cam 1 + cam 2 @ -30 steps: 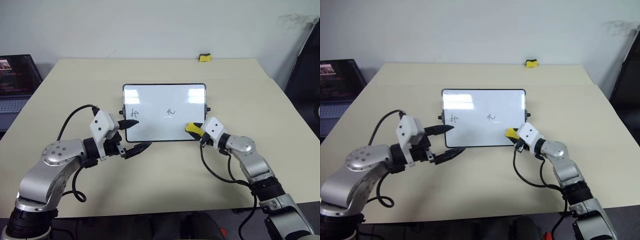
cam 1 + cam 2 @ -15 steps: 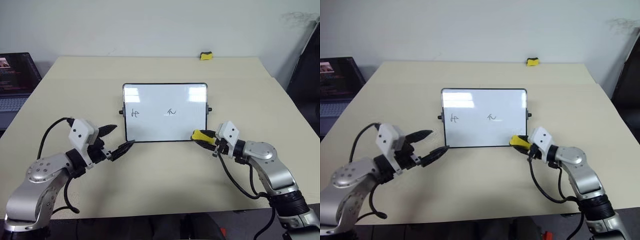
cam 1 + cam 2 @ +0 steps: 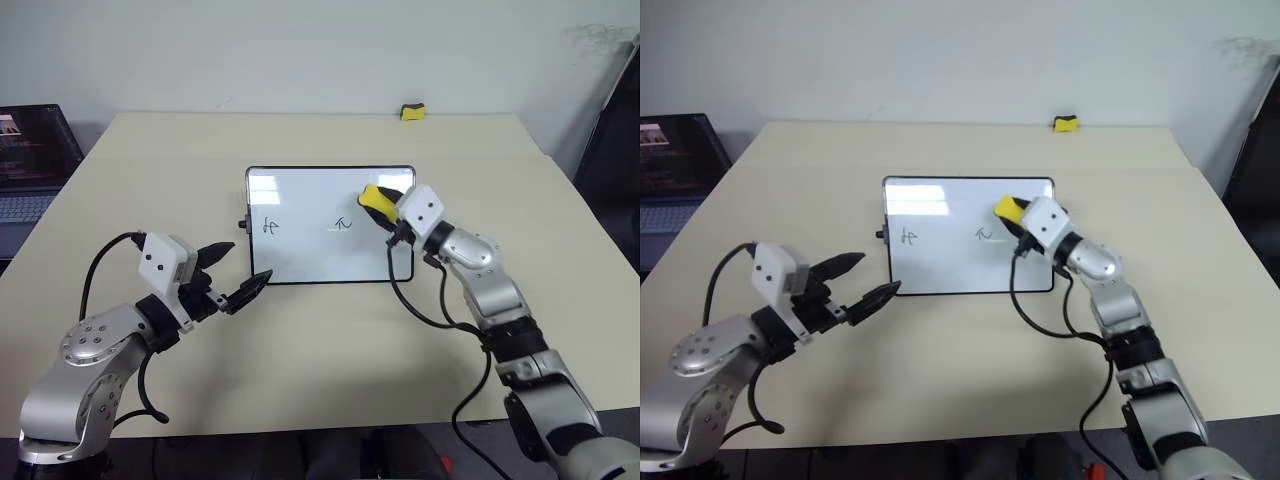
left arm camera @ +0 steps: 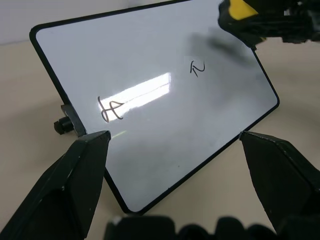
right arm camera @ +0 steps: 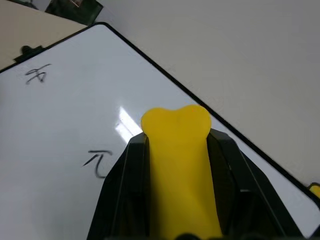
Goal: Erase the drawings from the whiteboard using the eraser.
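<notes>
- Two drawings (image 3: 268, 226) are what you can see on the whiteboard (image 3: 310, 260): a hash-like scribble near its left edge and a zigzag arrow-like mark (image 3: 342, 224) near its middle.
- Your whiteboard sits at the centre of the beige table (image 3: 300, 340), propped up on its stand, with a small black knob (image 4: 63, 124) showing on its left short side.
- Your right gripper (image 3: 385, 209) has its two black fingers pressed against the sides of the eraser (image 3: 375, 197), pinching it so the yellow end sticks out past the fingertips.
- You see the eraser over the upper right part of the board, at about 2 o'clock from the zigzag mark and close beside it; you cannot tell whether it touches the surface.
- In the right wrist view the yellow block (image 5: 177, 165) bulges between the fingers (image 5: 127, 185), with the zigzag mark (image 5: 98, 161) just beside it.
- Your left gripper (image 3: 232, 272) hovers off the board's lower left corner, at about 7 o'clock from the board, fingers spread wide and holding nothing.
- From the left wrist view its two fingertips (image 4: 75, 175) stand well apart, framing the board's lower edge.
- You have a second yellow block (image 3: 410, 112) at 12 o'clock near the table's far edge, well apart from the board.
- A laptop (image 3: 30, 160) stands at 9 o'clock beyond the table's left side.
</notes>
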